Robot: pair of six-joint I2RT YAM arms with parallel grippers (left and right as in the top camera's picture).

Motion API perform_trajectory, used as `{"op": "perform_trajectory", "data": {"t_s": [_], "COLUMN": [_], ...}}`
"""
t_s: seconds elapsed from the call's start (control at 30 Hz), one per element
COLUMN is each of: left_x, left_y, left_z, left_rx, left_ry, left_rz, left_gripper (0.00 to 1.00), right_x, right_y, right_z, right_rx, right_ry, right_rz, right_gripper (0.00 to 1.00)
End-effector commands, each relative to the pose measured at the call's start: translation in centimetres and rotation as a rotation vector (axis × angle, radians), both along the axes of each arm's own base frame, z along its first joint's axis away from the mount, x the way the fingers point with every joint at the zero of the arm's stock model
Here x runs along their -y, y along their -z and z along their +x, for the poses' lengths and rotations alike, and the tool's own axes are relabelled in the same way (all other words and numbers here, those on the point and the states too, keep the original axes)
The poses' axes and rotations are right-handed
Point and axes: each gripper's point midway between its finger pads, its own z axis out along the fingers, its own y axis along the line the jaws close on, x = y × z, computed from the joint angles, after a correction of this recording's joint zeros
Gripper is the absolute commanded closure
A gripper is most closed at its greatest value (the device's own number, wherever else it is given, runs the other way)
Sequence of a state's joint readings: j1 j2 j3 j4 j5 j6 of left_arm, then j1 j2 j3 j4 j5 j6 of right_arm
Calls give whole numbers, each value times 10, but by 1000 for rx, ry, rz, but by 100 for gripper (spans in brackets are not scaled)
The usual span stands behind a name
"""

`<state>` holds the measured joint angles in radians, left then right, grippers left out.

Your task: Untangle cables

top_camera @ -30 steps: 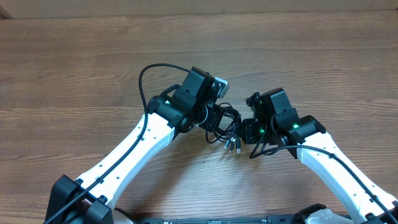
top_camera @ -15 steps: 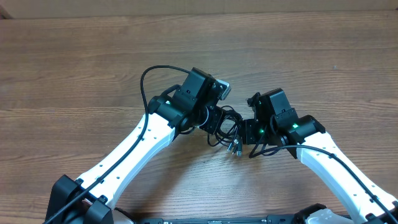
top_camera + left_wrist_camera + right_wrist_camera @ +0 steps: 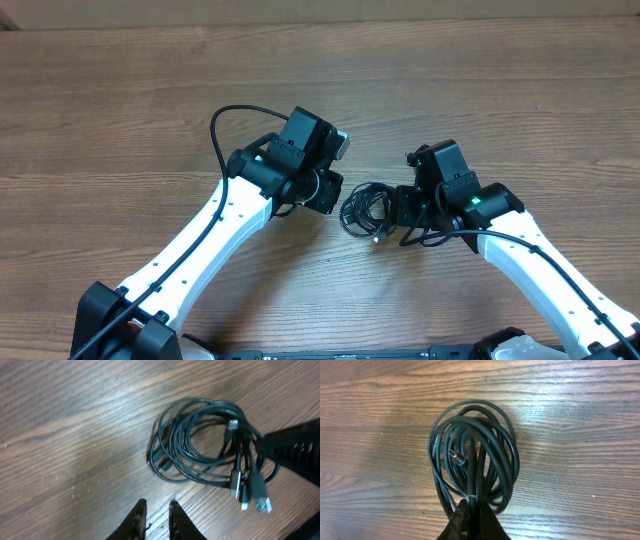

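The cables (image 3: 366, 207) hang coiled above the table (image 3: 500, 90) between the arms. The right gripper (image 3: 472, 510) is pinched on the coil's near edge, apparently clamping several strands. The left gripper (image 3: 157, 517) hangs empty, fingers narrowly parted; the coil lies just to its right, plug ends (image 3: 245, 495) beside the right gripper

Table (image 3: 120, 90): brown wood-grain top, grain running left to right, fills nearly the whole overhead view. Paler tan strip (image 3: 400, 8) along the far edge, material not discernible. Both wrist views show soft glare patches on the wood.
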<state>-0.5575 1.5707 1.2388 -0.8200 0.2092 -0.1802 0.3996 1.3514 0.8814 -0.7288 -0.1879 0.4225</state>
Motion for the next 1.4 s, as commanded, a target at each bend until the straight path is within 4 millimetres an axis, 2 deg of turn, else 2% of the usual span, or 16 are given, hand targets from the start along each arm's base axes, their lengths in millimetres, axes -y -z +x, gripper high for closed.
{"op": "perform_trajectory", "data": {"t_s": [0.0,0.13,0.33,0.5,0.67,0.77,0.87,1.0,1.1,1.23,1.37], "left_x": [-4,-8,-13,-25,-42,-45,-39,-25,-13,-11,-6], "left_y": [-12,-3,5,6,5,4,4,10,16,32,41], "left_z": [2,-6,-9,-1,11,15,11,0,-6,-8,-12], "left_rx": [29,-5,-34,-41,-53,-68,-102,-185,-262,-343,-409], "left_ry": [-9,-13,-49,-96,-191,-226,-209,-176,-162,-208,-236], "left_rz": [14,33,36,36,21,-9,-48,-110,-162,-162,-172], "left_gripper": [81,75,77,83,82,79,77,76,75,78,78], "right_x": [-4,-12,-56,-65,-76,-80,-70,-42,-26,-5,37], "right_y": [-5,-8,-42,-59,-73,-80,-76,-64,-64,-66,-48], "right_z": [3,1,13,30,30,34,43,62,73,85,86], "right_rx": [3,-3,71,158,191,225,234,216,201,182,124], "right_ry": [19,-3,-104,-105,-168,-180,-109,99,229,359,529], "right_rz": [29,77,331,387,456,476,435,365,372,411,341], "right_gripper": [96,96,96,96,96,96,96,96,96,96,96]}}
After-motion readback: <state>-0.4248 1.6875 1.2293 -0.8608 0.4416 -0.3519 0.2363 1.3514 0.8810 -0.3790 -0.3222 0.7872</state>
